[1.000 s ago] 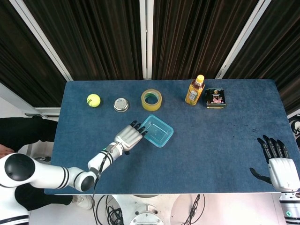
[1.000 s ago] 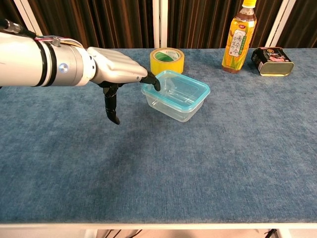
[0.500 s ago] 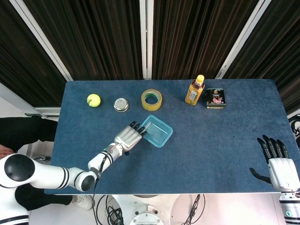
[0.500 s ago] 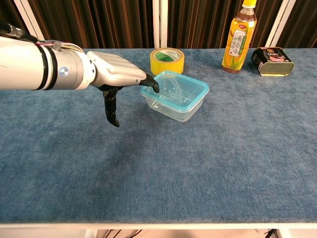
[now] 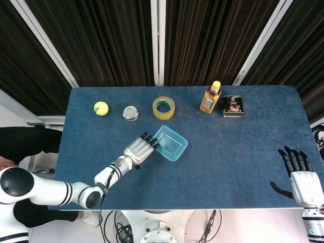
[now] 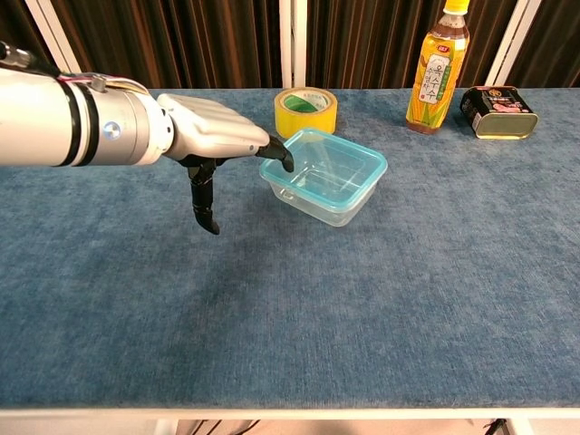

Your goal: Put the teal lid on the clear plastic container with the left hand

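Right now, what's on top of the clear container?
The teal lid sits on the clear container, with the left hand fingers at its near-left corner. Whether it's fully seated can't be told.

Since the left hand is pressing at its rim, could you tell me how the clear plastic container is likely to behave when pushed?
The clear plastic container looks thin-walled and holds nothing visible, so it is probably light and may skid when the left hand presses its edge. The teal lid sits on it; its thin rim probably flexes. The blue table cover looks felt-like, which may add some grip.
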Available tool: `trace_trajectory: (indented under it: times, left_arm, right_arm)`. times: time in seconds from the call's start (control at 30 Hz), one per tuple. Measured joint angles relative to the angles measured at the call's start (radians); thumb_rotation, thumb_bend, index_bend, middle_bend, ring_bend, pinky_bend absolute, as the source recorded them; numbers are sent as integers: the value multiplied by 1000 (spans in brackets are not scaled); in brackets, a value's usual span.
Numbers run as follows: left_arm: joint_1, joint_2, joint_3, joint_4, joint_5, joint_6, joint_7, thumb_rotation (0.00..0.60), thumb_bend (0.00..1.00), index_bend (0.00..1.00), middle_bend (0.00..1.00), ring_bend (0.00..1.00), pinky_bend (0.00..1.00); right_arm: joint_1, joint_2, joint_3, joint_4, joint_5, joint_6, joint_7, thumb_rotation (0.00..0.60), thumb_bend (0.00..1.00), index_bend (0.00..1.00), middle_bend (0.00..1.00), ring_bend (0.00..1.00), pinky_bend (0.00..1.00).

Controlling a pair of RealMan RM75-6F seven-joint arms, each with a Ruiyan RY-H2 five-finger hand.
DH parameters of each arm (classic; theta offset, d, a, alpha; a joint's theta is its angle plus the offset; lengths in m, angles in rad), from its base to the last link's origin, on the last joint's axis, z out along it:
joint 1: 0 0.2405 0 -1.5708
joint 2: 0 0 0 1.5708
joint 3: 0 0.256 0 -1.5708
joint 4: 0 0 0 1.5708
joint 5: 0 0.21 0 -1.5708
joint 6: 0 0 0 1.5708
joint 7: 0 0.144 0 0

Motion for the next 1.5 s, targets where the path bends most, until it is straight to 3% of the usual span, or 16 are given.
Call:
trace_trajectory:
  times: [0.27, 0.4, 0.93, 1.17, 1.5]
  left_arm:
    - [29, -6, -12, -39, 151, 30, -8, 600, 33, 134, 68, 0, 0]
    - [28, -28, -23, -43, 162, 33, 16, 600, 33, 134, 68, 0, 0]
    - [-14, -106, -64, -17, 68, 32, 111, 600, 32, 134, 68, 0, 0]
    - [-32, -131, -55, -4, 13, 40, 164, 600, 32, 144, 68, 0, 0]
    - [-29, -156, -47, 6, 15, 60, 179, 600, 32, 201, 68, 0, 0]
  right_arm:
    - [5, -4, 0, 1, -3, -7, -1, 600, 110, 0, 0, 0, 0]
    - [2, -2, -1, 1, -1, -3, 0, 600, 110, 0, 0, 0, 0]
    - [-2, -5, -1, 21, 5, -4, 24, 600, 110, 0, 0, 0, 0]
    - [-4, -6, -1, 33, 9, -5, 38, 600, 111, 0, 0, 0, 0]
    - [-5, -9, -1, 41, 9, -4, 46, 600, 110, 0, 0, 0, 0]
